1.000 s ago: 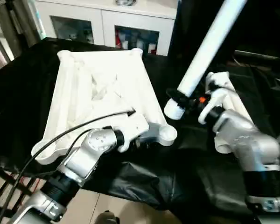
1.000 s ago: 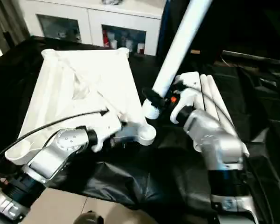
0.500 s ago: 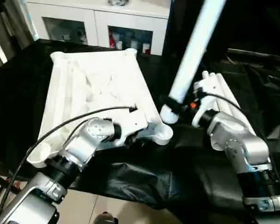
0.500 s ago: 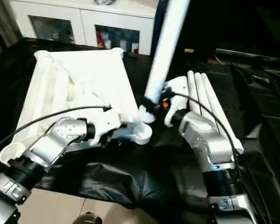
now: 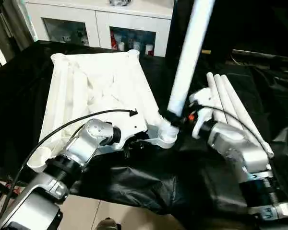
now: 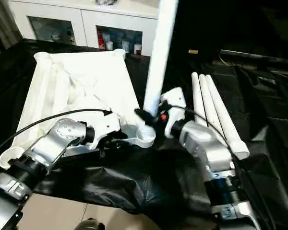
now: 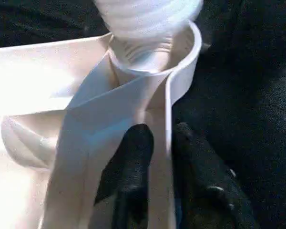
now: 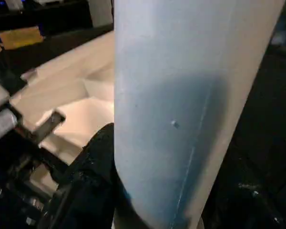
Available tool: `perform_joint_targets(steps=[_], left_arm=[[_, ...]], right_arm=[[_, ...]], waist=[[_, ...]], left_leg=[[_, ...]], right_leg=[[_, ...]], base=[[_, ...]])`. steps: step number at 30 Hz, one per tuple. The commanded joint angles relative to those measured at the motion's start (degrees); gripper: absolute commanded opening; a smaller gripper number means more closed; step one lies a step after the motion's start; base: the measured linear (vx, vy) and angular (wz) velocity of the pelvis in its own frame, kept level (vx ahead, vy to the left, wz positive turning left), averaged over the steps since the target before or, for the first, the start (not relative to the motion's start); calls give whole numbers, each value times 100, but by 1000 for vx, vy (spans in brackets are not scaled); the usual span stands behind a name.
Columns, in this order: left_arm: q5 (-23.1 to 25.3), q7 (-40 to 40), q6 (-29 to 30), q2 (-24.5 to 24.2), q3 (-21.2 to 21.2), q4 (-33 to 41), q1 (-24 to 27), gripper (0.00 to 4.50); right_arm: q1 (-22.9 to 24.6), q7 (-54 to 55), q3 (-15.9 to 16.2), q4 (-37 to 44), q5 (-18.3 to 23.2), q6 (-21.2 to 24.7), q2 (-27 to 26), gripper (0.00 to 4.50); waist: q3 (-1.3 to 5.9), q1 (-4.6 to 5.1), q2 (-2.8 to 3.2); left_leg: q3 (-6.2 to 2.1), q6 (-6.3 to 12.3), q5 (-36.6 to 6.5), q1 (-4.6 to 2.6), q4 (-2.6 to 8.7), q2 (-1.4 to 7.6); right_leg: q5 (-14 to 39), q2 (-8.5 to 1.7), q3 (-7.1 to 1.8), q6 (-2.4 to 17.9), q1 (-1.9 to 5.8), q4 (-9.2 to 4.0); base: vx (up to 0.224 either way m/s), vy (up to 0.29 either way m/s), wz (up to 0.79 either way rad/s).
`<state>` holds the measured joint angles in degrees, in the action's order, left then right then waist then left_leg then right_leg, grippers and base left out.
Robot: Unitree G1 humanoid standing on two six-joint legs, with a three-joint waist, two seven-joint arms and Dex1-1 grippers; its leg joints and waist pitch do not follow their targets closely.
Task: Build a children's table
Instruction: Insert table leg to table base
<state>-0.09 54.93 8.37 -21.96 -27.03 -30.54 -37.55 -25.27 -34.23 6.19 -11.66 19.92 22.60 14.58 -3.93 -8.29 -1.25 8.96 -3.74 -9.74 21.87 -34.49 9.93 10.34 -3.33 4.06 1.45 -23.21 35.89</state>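
Note:
The white tabletop (image 5: 96, 91) lies upside down on the black-draped work table, ribs up. My left gripper (image 7: 162, 143) is shut on its near rim, one black finger on each side of the thin wall, just short of the near right corner socket (image 5: 169, 140). A long white leg (image 5: 187, 57) stands almost upright with my right gripper (image 5: 178, 119) shut around its lower part. Its threaded end (image 7: 148, 19) sits at the mouth of that socket. Three more legs (image 5: 230, 100) lie side by side to the right.
A white cabinet with glass doors (image 5: 101, 24) stands behind the table. Black cloth (image 5: 149, 182) hangs in folds over the near edge. A black cable (image 5: 86, 120) arcs over my left forearm.
My right arm has swung the leg more upright and brought its lower end down to the corner socket. The left fingers have closed on the tabletop's rim. The camera shifted a little.

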Motion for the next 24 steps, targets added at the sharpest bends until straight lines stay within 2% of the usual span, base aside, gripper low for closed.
perform_joint_targets(steps=[1, 8, 11, 16, 24], left_arm=[[118, 39, -35, 8, 27, -105, -99, 58], [213, 144, -85, 22, 23, -263, -133, 2], [220, 183, -91, 9, 12, -272, -124, 2], [234, 251, -68, 1, 10, -284, -116, 0], [-108, 339, 199, 255, 282, -109, -123, 0]], right_arm=[[-107, -30, -12, -70, -53, -131, 5, 192], [-198, -70, -4, -489, -172, -343, -139, 192], [-208, -84, -10, -575, -197, -392, -172, 192], [-244, -133, 23, -718, -232, -464, -209, 192], [-437, -319, 110, -1252, -456, -574, -233, 191]], waist=[[462, -3, 38], [455, 0, 43], [451, 0, 46], [462, 6, 53], [453, 8, 36]], left_leg=[[-76, -78, -1125, -84, 414, 311], [-80, -97, -1235, -100, 424, 319], [-85, -106, -1260, -100, 431, 325], [-82, -81, -1164, -99, 425, 328], [-71, -66, -1211, -100, 419, 323]], right_leg=[[1159, -577, -320, 980, 325, -438], [1383, -586, -318, 941, 313, -455], [1454, -588, -322, 927, 313, -460], [1110, -578, -317, 1037, 314, -421], [1310, -595, -322, 1055, 320, -441]], base=[[0, 0, 0], [0, 0, 0], [0, 0, 0], [0, 0, 0], [0, 0, 0]])
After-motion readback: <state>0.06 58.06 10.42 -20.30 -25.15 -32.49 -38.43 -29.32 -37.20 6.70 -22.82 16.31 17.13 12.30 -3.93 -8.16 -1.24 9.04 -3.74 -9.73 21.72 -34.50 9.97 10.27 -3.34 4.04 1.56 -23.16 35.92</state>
